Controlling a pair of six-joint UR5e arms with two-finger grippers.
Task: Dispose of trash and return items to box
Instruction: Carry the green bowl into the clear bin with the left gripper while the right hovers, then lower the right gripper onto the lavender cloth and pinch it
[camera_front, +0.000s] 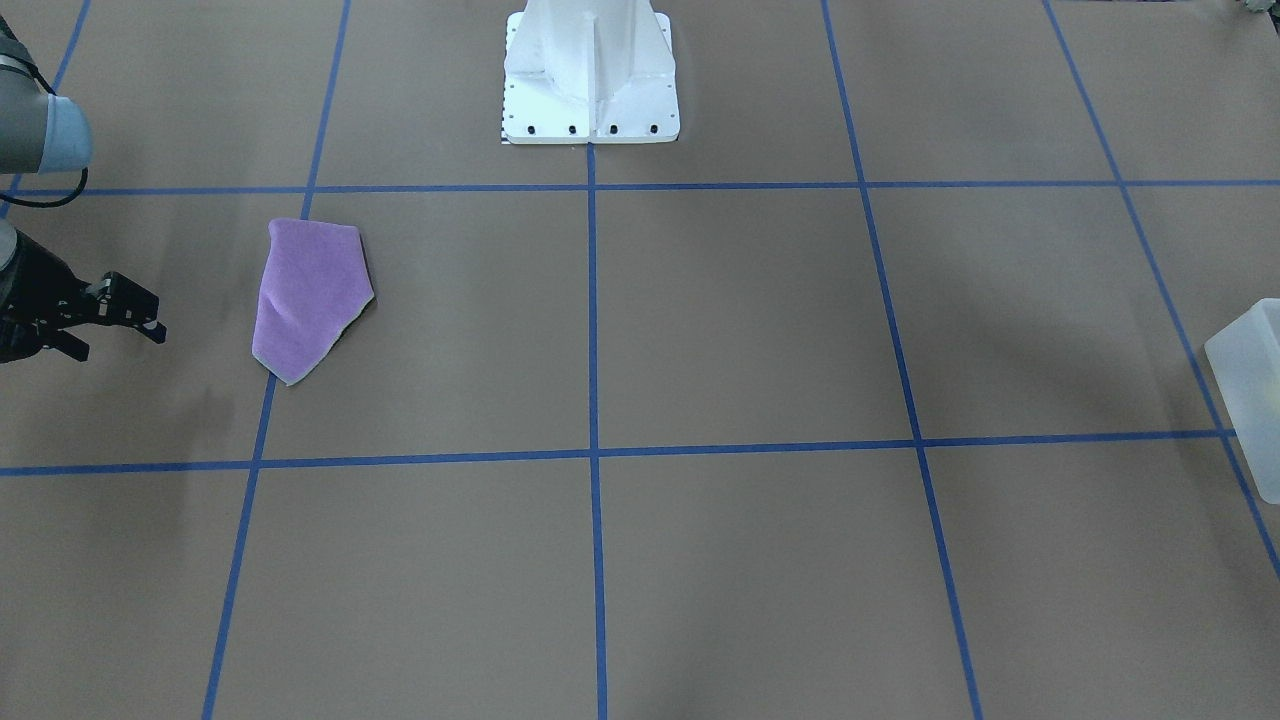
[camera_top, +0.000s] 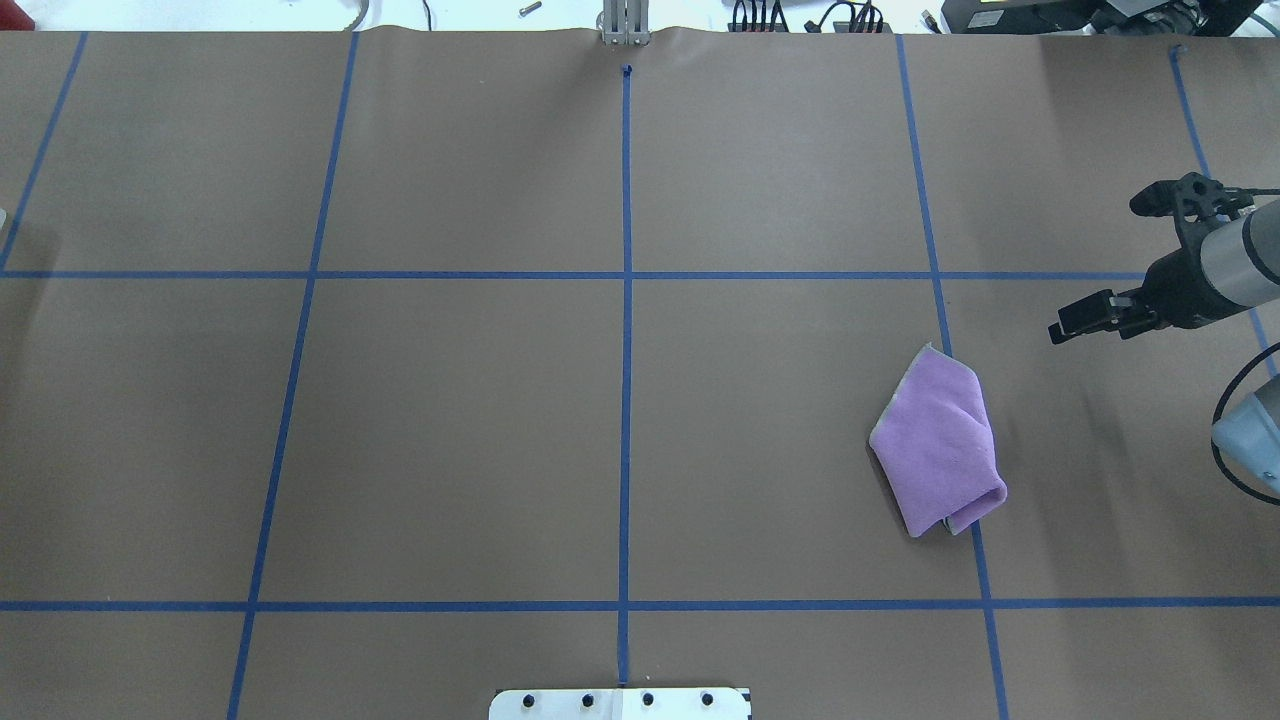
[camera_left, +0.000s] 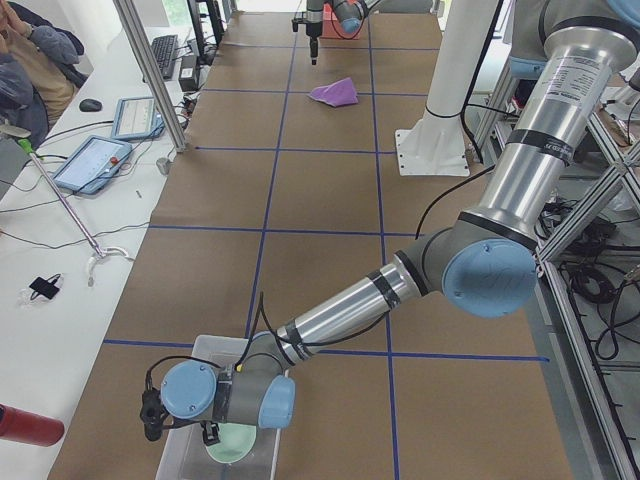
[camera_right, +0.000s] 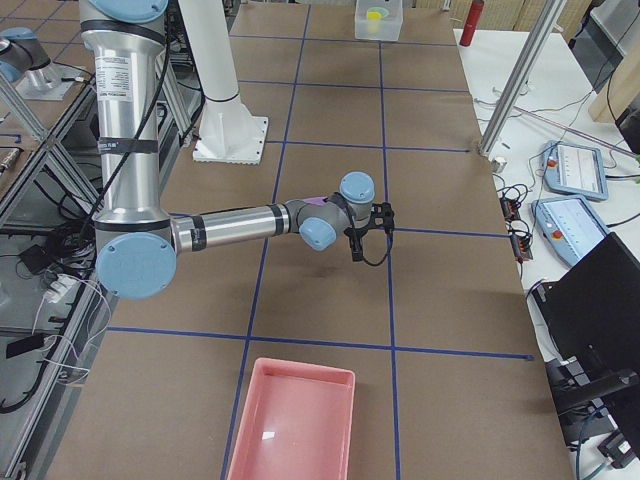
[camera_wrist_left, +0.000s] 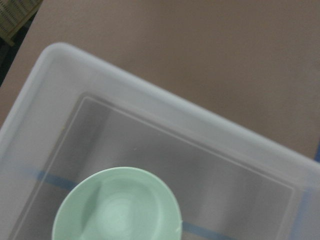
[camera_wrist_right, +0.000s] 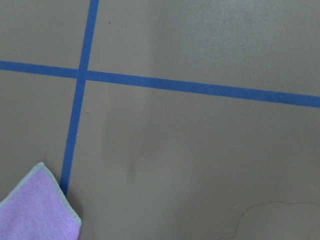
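The frosted translucent box (camera_left: 190, 440) sits at the table's left end, with a pale green bowl (camera_left: 235, 442) inside it. The left wrist view looks down on the box's rim (camera_wrist_left: 165, 102) and the bowl (camera_wrist_left: 117, 205). My left gripper (camera_left: 208, 436) hangs over the box beside the bowl; I cannot tell whether it is open or shut. A folded purple cloth (camera_top: 940, 440) lies on the brown paper on the right side. My right gripper (camera_top: 1065, 328) hovers open and empty beyond the cloth's far corner, apart from it. The cloth's corner shows in the right wrist view (camera_wrist_right: 37, 212).
A pink tray (camera_right: 290, 420) lies at the table's right end. The white robot pedestal (camera_front: 590, 75) stands at the middle of the robot's edge. The box's corner (camera_front: 1250, 370) shows at the front view's right edge. Blue tape lines grid the paper.
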